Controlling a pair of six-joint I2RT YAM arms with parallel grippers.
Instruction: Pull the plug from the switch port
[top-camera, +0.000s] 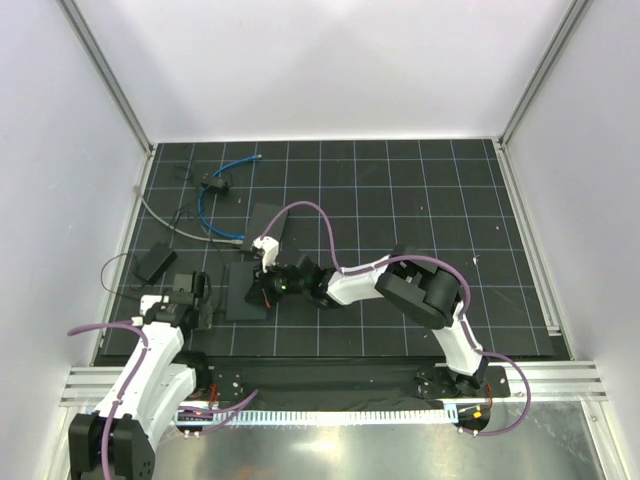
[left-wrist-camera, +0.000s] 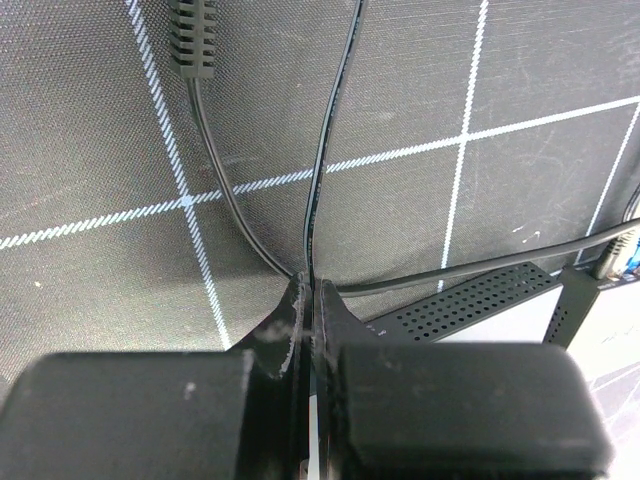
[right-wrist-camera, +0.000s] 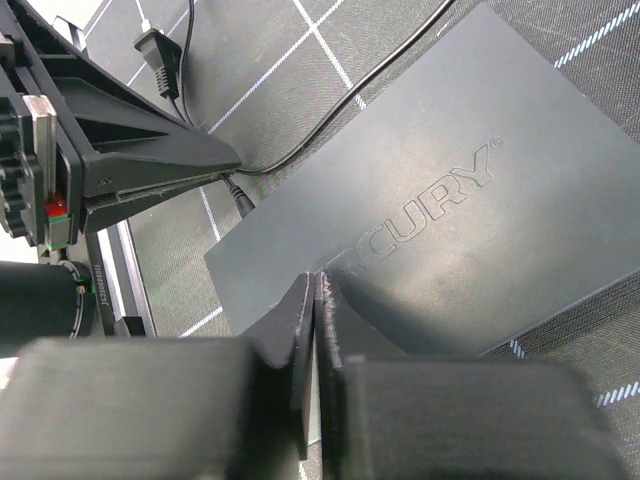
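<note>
Tiny pale plug (top-camera: 241, 238) tipping blue cable (top-camera: 201, 203), near black box (top-camera: 243, 298) far edge. Open worktop (top-camera: 420, 200) rightward. Left gripper (left-wrist-camera: 305, 288) over cables, right gripper (right-wrist-camera: 315, 285) over box, jaws both closed.

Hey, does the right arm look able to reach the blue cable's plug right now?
Likely yes: the right hand is shut above the switch, and the plug is just past that box's far edge, nothing visibly between. It would have to open first.
</note>
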